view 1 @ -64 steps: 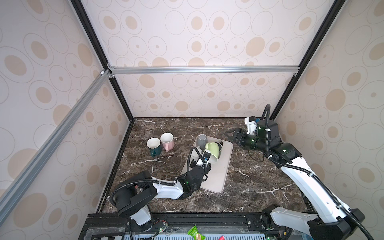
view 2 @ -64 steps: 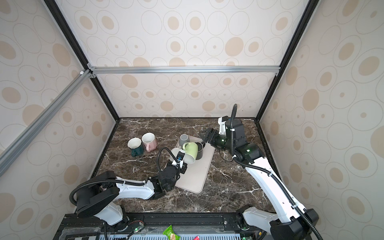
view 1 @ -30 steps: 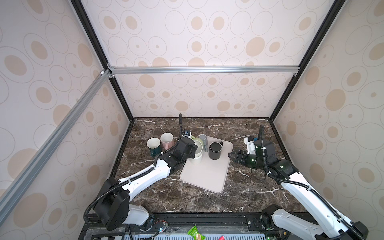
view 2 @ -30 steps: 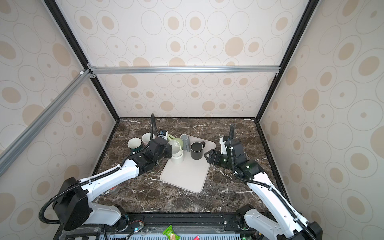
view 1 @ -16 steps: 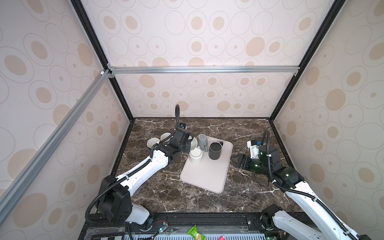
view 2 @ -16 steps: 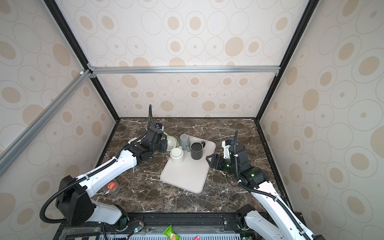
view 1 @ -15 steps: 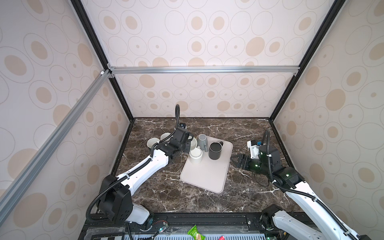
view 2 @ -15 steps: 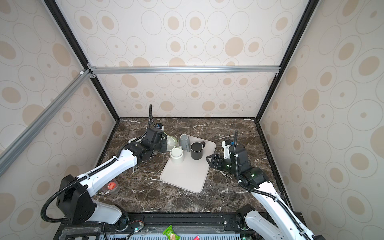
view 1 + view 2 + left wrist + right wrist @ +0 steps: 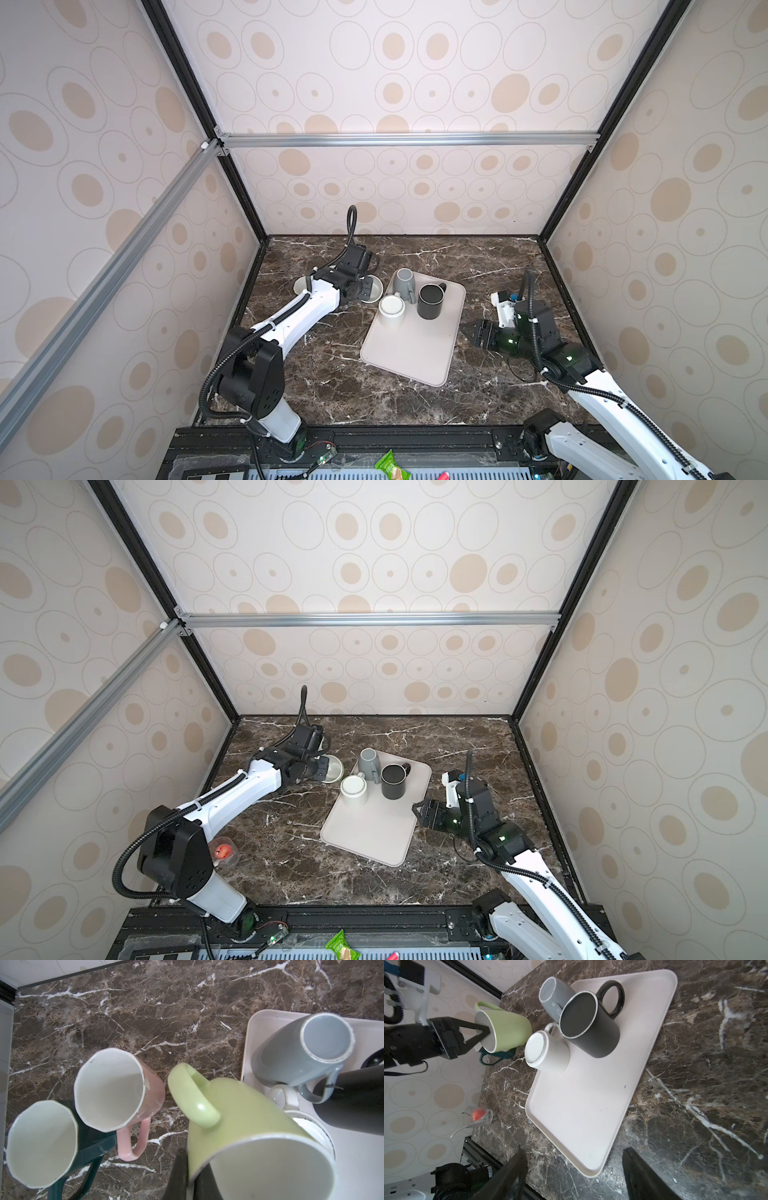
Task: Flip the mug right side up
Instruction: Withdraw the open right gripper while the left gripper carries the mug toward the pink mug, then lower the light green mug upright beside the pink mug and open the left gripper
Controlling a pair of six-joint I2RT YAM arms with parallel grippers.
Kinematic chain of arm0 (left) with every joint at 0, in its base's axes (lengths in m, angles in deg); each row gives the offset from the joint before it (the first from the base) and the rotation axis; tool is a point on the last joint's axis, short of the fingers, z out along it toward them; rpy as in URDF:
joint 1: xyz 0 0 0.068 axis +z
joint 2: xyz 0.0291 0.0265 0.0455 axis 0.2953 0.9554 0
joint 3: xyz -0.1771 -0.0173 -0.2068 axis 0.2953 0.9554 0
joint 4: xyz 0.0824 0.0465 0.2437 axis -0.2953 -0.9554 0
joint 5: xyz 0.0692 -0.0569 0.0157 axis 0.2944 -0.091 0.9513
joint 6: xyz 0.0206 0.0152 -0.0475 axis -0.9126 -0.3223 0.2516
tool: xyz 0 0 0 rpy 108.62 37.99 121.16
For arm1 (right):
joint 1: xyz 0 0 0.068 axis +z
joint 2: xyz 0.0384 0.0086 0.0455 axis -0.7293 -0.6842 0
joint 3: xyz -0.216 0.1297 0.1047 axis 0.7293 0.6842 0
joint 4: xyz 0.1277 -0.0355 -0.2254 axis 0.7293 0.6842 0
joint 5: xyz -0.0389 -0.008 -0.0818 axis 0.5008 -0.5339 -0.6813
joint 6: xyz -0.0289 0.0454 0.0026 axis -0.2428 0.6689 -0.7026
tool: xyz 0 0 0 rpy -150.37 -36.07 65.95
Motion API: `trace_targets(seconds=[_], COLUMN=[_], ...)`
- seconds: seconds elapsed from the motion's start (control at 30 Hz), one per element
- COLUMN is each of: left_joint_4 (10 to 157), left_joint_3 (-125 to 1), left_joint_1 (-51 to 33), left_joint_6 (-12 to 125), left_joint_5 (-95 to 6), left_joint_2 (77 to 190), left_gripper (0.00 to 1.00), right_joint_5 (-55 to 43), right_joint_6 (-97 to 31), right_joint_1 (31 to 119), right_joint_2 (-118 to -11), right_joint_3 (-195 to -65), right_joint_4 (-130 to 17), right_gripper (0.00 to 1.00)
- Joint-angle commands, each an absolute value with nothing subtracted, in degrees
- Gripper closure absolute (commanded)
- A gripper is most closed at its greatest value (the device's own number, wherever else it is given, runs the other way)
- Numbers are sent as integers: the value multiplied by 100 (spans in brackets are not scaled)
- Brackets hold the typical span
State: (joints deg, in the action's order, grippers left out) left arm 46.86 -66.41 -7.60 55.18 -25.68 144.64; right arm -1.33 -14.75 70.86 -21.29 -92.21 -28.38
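A light green mug [image 9: 239, 1109] hangs tilted with its mouth turned up, just off the tray's back left corner, also seen in both top views [image 9: 371, 288] [image 9: 332, 767]. My left gripper [image 9: 194, 1159] is shut on its rim, one finger inside and one outside; the right wrist view shows this grip [image 9: 486, 1031] on the green mug [image 9: 510, 1030]. Whether the mug touches the marble I cannot tell. My right gripper [image 9: 575, 1152] [image 9: 471, 334] stands open and empty, well above the marble right of the tray [image 9: 419, 810].
The beige tray [image 9: 415, 353] carries an upside-down white mug [image 9: 391, 309], an upside-down grey mug [image 9: 404, 281] and an upright black mug [image 9: 430, 301]. A pink mug [image 9: 116, 1088] and a dark green mug [image 9: 41, 1142] stand upright beside the held mug. A glass [image 9: 224, 851] with something red inside sits front left.
The left arm swung from over the tray to the back left with the green mug. The right arm moved down and toward the front. Over the last half second both arms moved a little.
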Motion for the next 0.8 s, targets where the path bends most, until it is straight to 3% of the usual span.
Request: trace_targets(seconds=[0.0,0.43,0.77], left_joint_4=[4764,4184,3897], left_joint_3=[-7245,-8499,-8865], left_joint_1=[-552,-420,-315], left_joint_6=[5280,5148,5112], left_joint_5=[-2682,-3001,-2914], left_joint_2=[14539,15936,16325], left_gripper=[100,100,100], right_joint_5=[-176,-390,-440], right_joint_6=[-1410,-1379,-1314], right_joint_1=[7073,7074,7073], right_joint_2=[-1914,-1603,-1417], right_joint_3=[-9068,-8682,-8361], right_joint_4=[-2949,-2781,-2761], right_gripper=[26,26,26])
